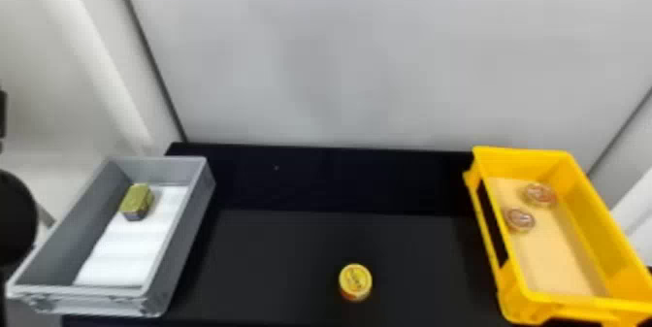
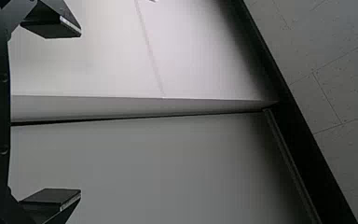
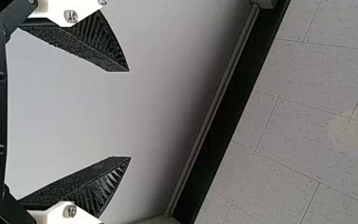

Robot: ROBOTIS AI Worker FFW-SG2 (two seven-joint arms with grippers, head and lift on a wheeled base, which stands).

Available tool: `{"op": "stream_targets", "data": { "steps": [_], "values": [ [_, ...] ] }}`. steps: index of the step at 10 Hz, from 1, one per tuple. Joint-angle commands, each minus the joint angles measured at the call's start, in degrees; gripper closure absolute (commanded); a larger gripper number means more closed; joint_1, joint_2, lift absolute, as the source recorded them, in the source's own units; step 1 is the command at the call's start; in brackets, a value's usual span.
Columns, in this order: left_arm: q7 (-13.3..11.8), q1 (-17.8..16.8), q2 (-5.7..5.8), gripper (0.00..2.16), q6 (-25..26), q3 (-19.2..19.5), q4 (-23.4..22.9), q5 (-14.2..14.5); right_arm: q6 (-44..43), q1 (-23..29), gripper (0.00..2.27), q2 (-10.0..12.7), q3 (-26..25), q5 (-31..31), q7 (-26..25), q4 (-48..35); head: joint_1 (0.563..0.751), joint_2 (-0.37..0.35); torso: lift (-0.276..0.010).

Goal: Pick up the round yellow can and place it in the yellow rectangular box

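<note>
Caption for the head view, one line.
Round yellow can on the black table, between a gray bin and the yellow rectangular box holding two round tins.

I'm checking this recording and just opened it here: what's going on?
Nothing is being handled at this moment: the left hand and right hand are both open and empty. The yellow can sits on the black table, not yet in the yellow box, which holds two round items. The gray box holds a greenish block.
</note>
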Motion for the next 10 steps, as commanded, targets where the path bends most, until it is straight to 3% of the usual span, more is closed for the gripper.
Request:
{"op": "stream_targets", "data": {
  "steps": [1, 7, 10],
  "values": [
    [0.2, 0.0, 0.09, 0.08, 0.2, -0.1, -0.3, -0.1, 0.3, 0.1, 0.11, 0.0, -0.1, 0.0, 0.0, -0.1, 0.694, 0.054, -0.003],
    [1.2, -0.1, 0.35, 0.08, 0.8, -0.6, -0.7, -0.2, 1.4, 0.3, 0.11, 0.1, -0.3, -0.2, 0.0, -0.4, 0.694, 0.054, -0.003],
    [1.1, -0.4, 0.35, 0.08, 1.2, -0.9, -0.8, -0.4, 13.3, -0.4, 0.09, 1.8, -3.1, -7.6, 1.2, -1.1, 0.694, 0.054, -0.003]
  ]
}}
